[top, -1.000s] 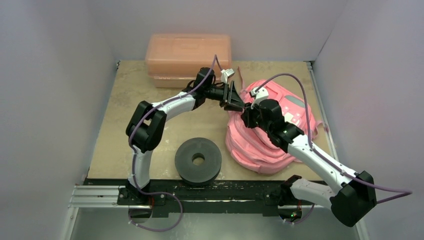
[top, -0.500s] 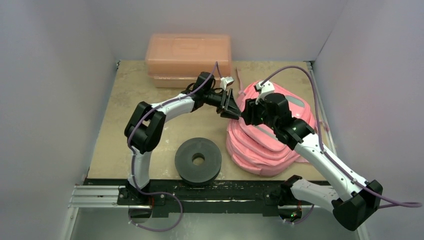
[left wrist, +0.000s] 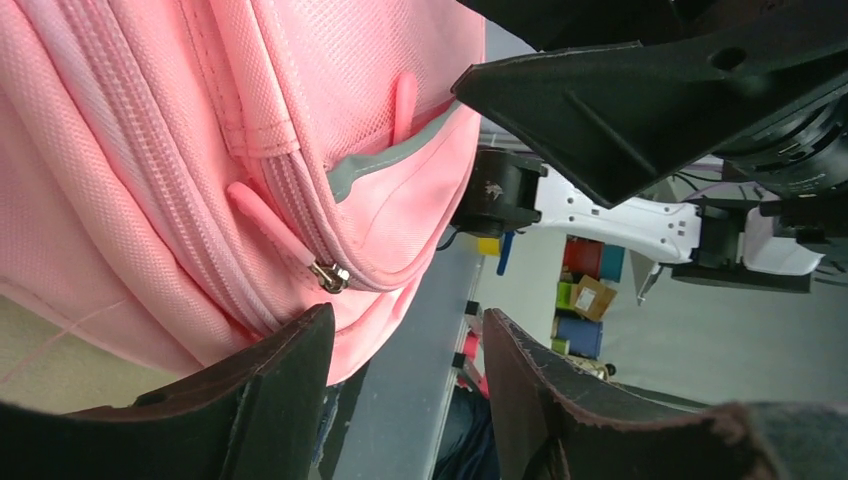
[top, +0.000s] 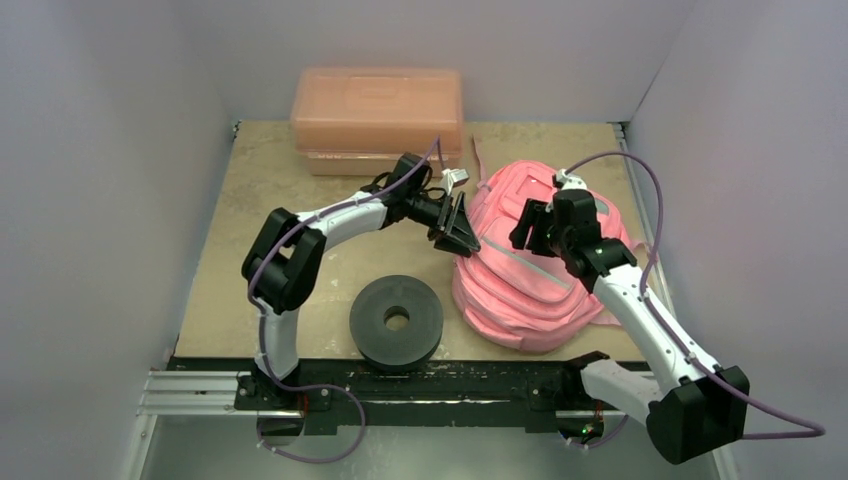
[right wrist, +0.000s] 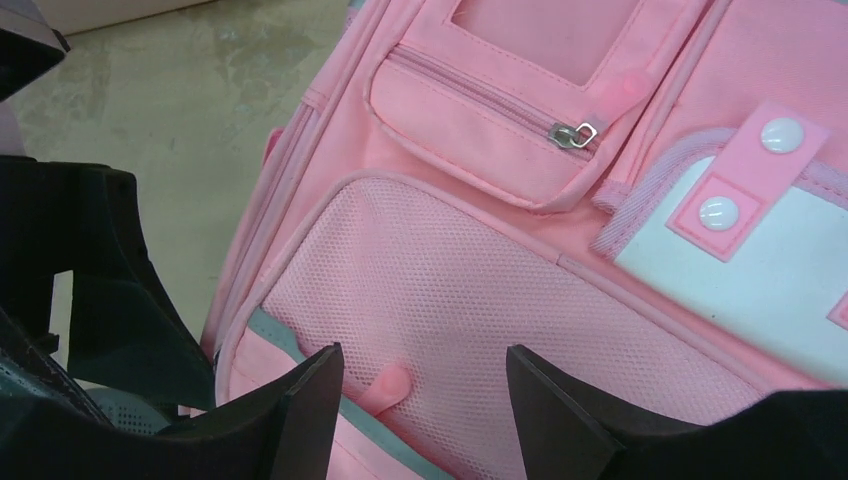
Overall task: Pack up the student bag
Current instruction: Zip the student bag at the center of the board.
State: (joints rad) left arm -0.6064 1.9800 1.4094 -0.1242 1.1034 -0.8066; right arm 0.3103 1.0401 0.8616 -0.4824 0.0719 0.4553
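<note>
– Hovering by the student bag [top: 540, 285], our left hand [top: 457, 230] is spread and grips nothing; the zipper pull [left wrist: 262, 213] sits just above its fingers.
– Our right hand [top: 527, 226] is spread too, over the mesh pocket [right wrist: 480, 290]. The bag lies on the surface's [top: 280, 180] right half and looks zipped. If we pinch loose fabric instead of the pull, we'd drag the whole bag.

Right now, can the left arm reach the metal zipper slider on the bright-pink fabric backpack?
Probably yes: the left pincer stands open and the metal zipper slider on the bright-pink fabric backpack sits just ahead of its tips, nothing between.
</note>
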